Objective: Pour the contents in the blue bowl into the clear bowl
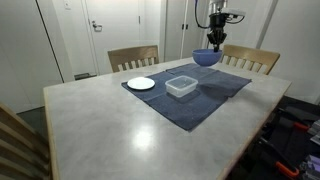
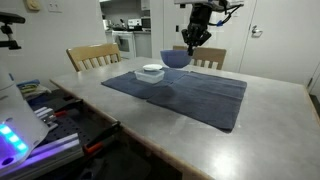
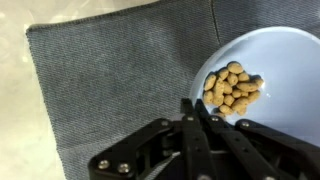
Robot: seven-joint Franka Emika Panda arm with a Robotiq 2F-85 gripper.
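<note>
Blue bowl (image 1: 206,58) is up off the cloth (image 1: 200,105), hanging over the cloth's far corner near the far edge of the bench (image 1: 100,130). The pincer (image 1: 214,42) comes straight down onto it from above and is clamped tight on the bowl's rim. In the wrist view the pincer (image 3: 195,110) has its two fingers (image 3: 187,122) squeezed together on the near rim of the bowl (image 3: 275,60), and a heap of pale tan nuts (image 3: 233,88) sits inside, gathered on the pincer's side. In both exterior views the bowl looks roughly level.

Clear bowl (image 1: 181,86) sits on the cloth, about mid-cloth, well apart from the blue bowl and nearer the camera. In an exterior view the clear bowl (image 2: 152,72) sits near the cloth's far-left corner, with the blue bowl (image 2: 175,59) just beyond it under the pincer (image 2: 193,42).

White plate (image 1: 141,84) lies at the cloth's left corner, beside the clear bowl but not touching.

Two wooden chairs (image 1: 133,57) (image 1: 250,58) stand at the bench's far edge.
</note>
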